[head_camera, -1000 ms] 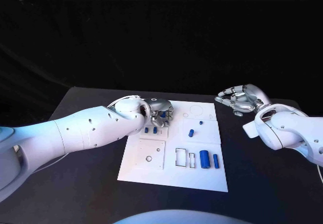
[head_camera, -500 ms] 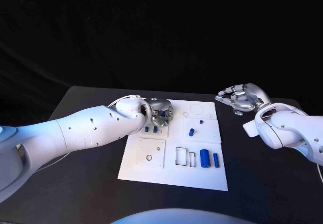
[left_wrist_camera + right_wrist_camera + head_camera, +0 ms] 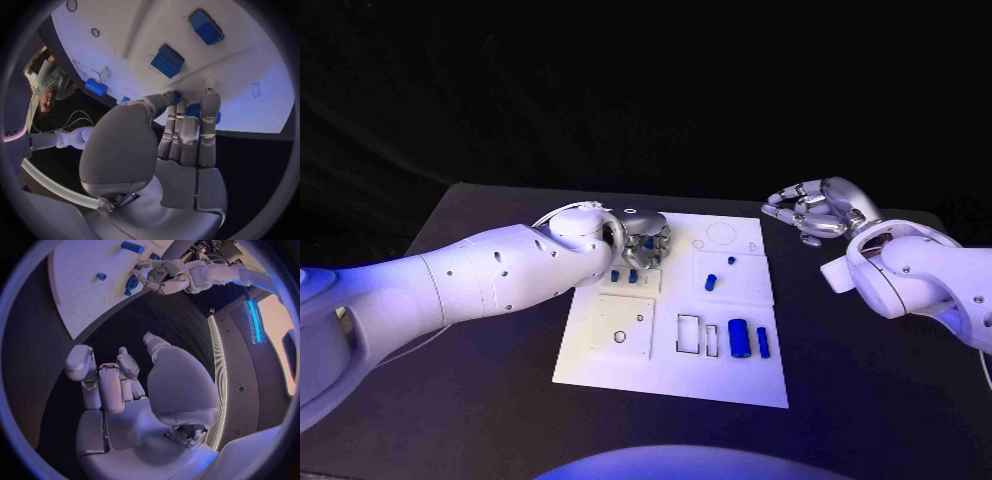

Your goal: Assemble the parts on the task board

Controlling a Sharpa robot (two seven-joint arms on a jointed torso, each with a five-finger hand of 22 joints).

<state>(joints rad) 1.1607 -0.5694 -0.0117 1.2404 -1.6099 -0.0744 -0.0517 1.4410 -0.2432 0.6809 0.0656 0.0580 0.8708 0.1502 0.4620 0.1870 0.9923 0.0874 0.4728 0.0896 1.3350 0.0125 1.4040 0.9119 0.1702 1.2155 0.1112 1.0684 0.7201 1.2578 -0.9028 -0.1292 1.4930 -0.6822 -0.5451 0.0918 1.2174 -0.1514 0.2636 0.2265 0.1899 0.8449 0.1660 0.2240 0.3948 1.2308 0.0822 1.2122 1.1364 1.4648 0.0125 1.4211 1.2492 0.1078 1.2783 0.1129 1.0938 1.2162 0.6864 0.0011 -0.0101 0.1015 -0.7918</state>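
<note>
Board [image 3: 678, 375] sits mid-table, parts [image 3: 737, 339] mostly loose near its right side, so assembly barely begun. Left hand [image 3: 642, 247] at far-left of board, fingers pinching a blue part [image 3: 194, 110]. Right hand [image 3: 813, 214] off board, curled, empty.

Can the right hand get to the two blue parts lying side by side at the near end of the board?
Probably yes. The right hand hovers empty beside the task board, and nothing covers the two blue parts.

A white board [image 3: 733, 375] marked with thin black outlines is seen on a black table [image 3: 473, 400]. Blue parts [image 3: 737, 339] are seen at its 4 o'clock. Silver hands [image 3: 643, 243] are carried on white arms [image 3: 488, 275].
</note>
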